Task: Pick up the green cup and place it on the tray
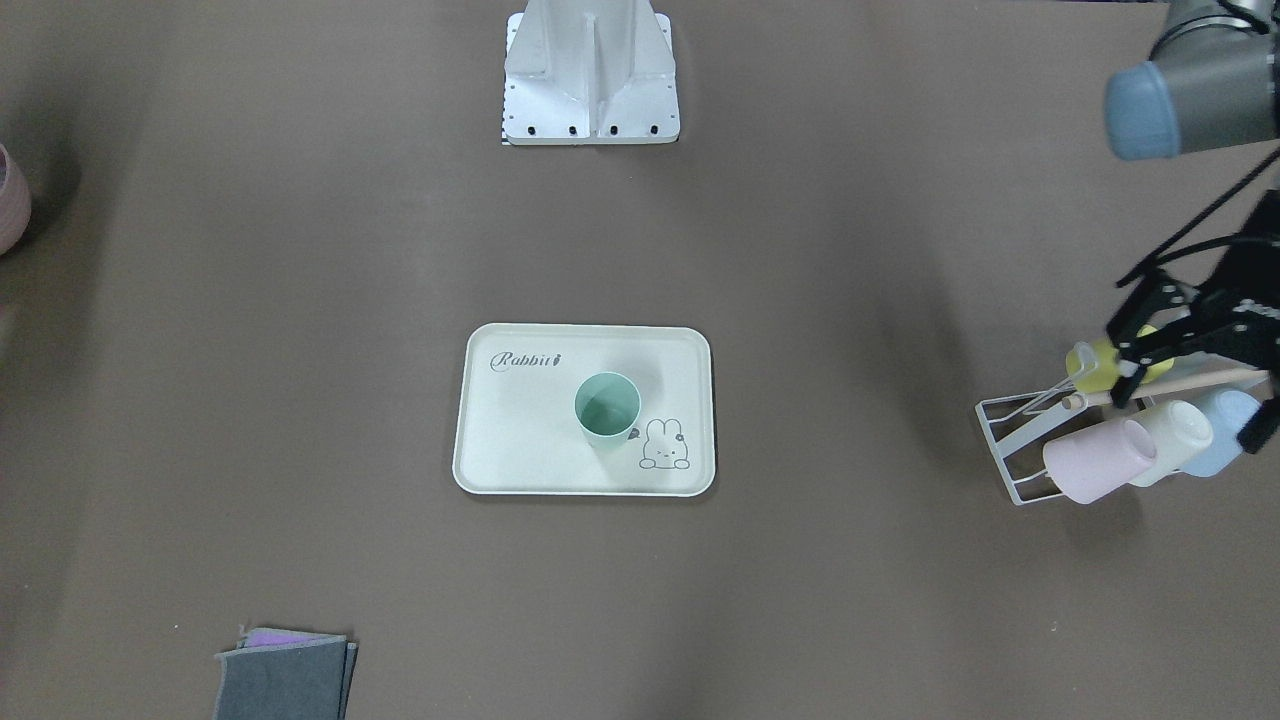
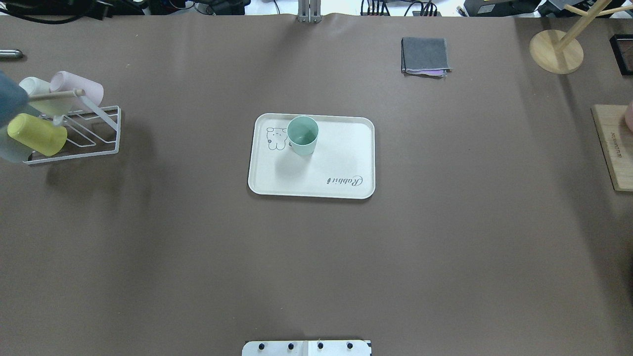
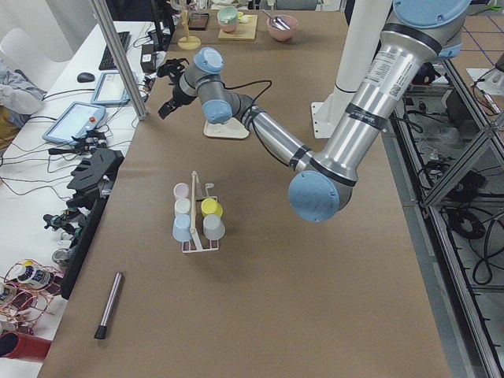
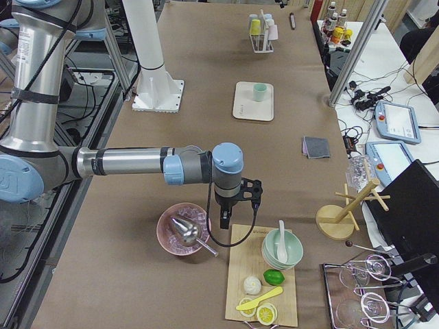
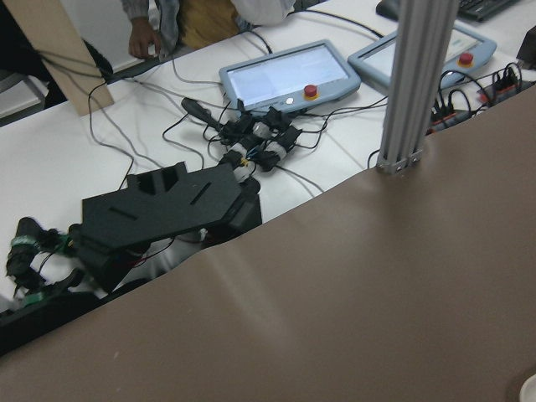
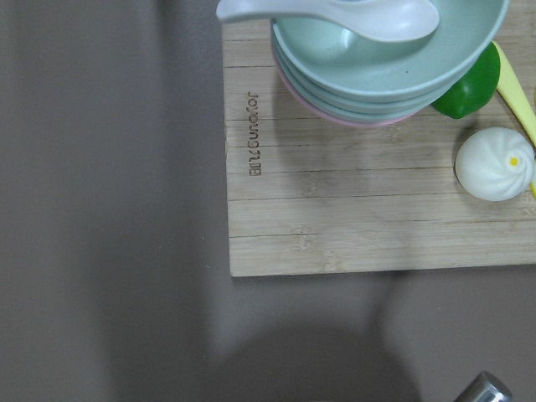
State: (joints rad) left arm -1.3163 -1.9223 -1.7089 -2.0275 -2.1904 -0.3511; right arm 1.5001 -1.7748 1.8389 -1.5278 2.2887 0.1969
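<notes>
Left gripper [image 1: 1118, 365] hangs raised near the cup rack [image 1: 997, 450], jaws spread apart, holding nothing. Right gripper [image 4: 230, 205] sits beside the pink bowl [image 4: 168, 240]; its jaws stand open. We see the green cup [image 1: 607, 408] upright on the tray [image 1: 520, 460], just beside the rabbit drawing [image 1: 664, 445].

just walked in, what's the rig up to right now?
The green cup stands upright on the tray, beside the rabbit drawing, and neither gripper touches it. The left gripper is up at the table's end by the cup rack, apparently open and empty. The right gripper hangs at the opposite end beside the wooden board; it is open.
</notes>
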